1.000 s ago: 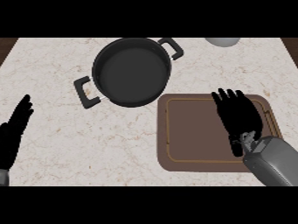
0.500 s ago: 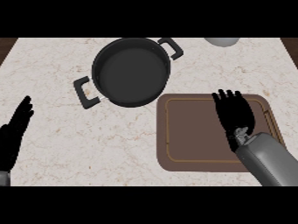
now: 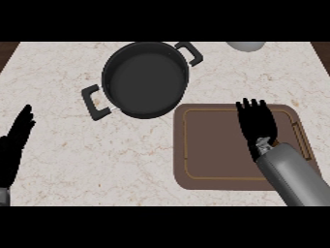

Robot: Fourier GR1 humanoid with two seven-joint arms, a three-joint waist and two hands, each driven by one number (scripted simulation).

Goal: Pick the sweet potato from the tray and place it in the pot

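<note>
now | right hand [image 3: 257, 125] flat over tray [image 3: 210, 145], fingers straight | left hand [image 3: 4, 154] open | sweet potato hidden

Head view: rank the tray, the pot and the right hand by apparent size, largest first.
1. Tray, the widest outline.
2. Pot, plainly smaller than the tray, even counting its handles.
3. Right hand, smallest, stretched over the tray.
</note>
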